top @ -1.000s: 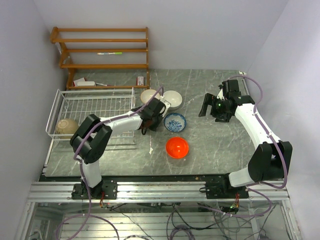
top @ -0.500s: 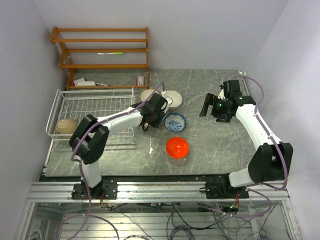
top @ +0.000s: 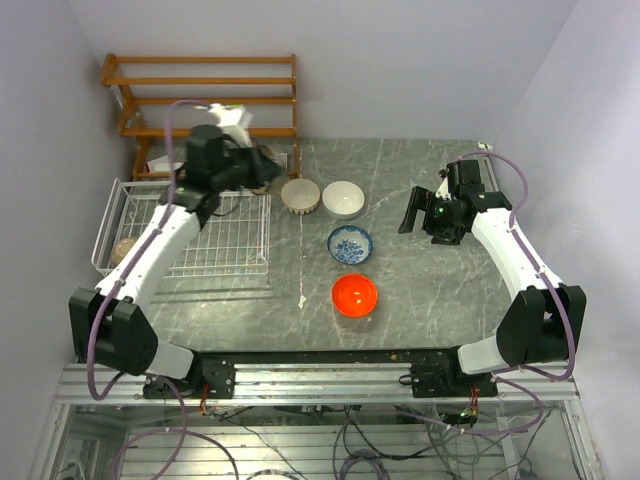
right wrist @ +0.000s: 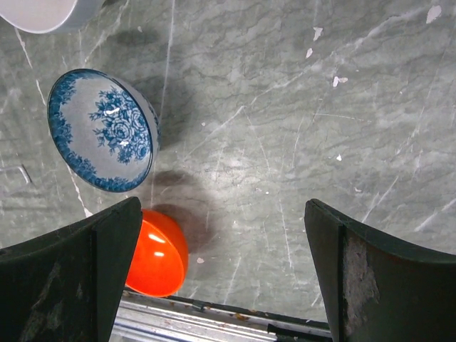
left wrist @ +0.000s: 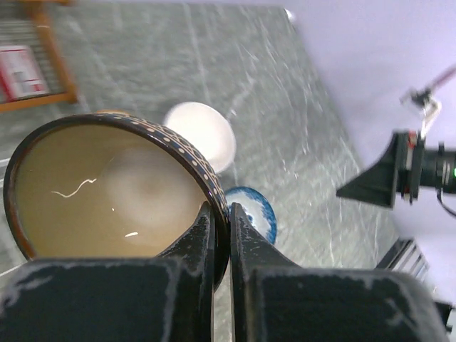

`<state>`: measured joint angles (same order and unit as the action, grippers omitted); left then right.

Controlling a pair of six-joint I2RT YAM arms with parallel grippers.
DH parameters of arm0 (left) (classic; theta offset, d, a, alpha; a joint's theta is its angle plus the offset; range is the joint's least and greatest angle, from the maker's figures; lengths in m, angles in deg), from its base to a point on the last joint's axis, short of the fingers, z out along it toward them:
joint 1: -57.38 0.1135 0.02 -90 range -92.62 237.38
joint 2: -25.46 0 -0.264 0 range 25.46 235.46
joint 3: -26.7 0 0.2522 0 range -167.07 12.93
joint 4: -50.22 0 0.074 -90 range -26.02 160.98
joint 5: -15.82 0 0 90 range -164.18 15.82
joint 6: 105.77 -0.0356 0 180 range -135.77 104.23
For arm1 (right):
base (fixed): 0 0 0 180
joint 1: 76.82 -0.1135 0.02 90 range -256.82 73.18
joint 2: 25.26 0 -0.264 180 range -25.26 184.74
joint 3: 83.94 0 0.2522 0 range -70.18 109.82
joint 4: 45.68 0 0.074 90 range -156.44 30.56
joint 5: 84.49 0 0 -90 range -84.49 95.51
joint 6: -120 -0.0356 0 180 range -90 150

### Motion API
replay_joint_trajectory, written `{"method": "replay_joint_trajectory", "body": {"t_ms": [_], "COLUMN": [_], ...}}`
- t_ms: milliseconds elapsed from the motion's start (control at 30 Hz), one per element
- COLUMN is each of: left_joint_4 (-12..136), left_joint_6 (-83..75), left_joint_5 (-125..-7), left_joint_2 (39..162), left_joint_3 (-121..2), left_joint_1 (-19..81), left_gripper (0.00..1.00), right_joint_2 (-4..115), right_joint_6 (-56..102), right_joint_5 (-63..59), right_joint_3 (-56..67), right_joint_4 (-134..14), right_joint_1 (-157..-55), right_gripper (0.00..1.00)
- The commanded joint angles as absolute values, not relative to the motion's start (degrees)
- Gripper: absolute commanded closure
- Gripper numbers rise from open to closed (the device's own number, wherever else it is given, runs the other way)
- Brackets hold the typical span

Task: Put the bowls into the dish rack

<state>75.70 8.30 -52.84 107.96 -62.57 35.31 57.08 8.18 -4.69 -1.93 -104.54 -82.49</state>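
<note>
Near the dish rack point(top: 220, 240), left pincer point(left wrist: 221, 214) clamps black bowl point(left wrist: 107, 189) by rim.

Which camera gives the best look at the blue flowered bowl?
The right wrist view: the blue-and-white bowl is close and large, its flower pattern sharp. The top view shows it whole but small. The left wrist view shows only a blue edge behind the fingers.

Brown-rimmed bowl point(left wrist: 92, 192) glazed, glossy; orange bowl point(top: 354, 294) too — table point(top: 440, 290) smooth, marbled; dish rack point(top: 235, 235) white wire; shelf point(top: 270, 81) wood.
</note>
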Motion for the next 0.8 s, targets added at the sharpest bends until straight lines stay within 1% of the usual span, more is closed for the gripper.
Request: {"method": "replay_joint_trajectory", "body": {"t_ms": [0,67,133,233,367,433,667,767], "left_joint_4": [65.0,61.9,55.8,48.7,34.5,30.3,32.1,36.4], "left_joint_6": [19.0,22.6,27.9,34.5,44.8,47.3,44.4,40.9], "left_joint_5": [-40.7,-37.2,-33.6,-30.5,-28.1,-28.0,-26.9,-26.8], "left_joint_2": [103.4,102.2,101.1,101.9,104.6,105.8,110.5,111.9], "left_joint_3": [-56.5,-53.3,-49.2,-43.4,-34.8,-32.3,-31.0,-31.4], "left_joint_1": [45.7,50.2,54.0,58.2,60.7,61.4,61.8,62.0], "left_gripper": [0.93,0.93,0.93,0.93,0.93,0.93,0.93,0.93], "right_joint_2": [56.2,56.6,56.9,56.9,57.0,56.9,56.3,56.4], "right_joint_6": [8.8,8.9,8.8,8.7,8.7,8.7,8.2,8.2], "right_joint_5": [-5.7,-5.9,-5.9,-6.2,-6.1,-5.8,-5.9,-5.7], "right_joint_3": [-0.9,-1.2,-1.3,-1.5,-1.1,-1.2,-2.7,-2.5], "right_joint_4": [-104.5,-104.5,-104.5,-104.3,-104.5,-104.5,-103.9,-103.9], "right_joint_1": [-82.1,-82.1,-82.1,-82.1,-82.1,-82.1,-82.1,-82.1], "right_gripper": [0.03,0.03,0.03,0.03,0.04,0.04,0.04,0.04]}}
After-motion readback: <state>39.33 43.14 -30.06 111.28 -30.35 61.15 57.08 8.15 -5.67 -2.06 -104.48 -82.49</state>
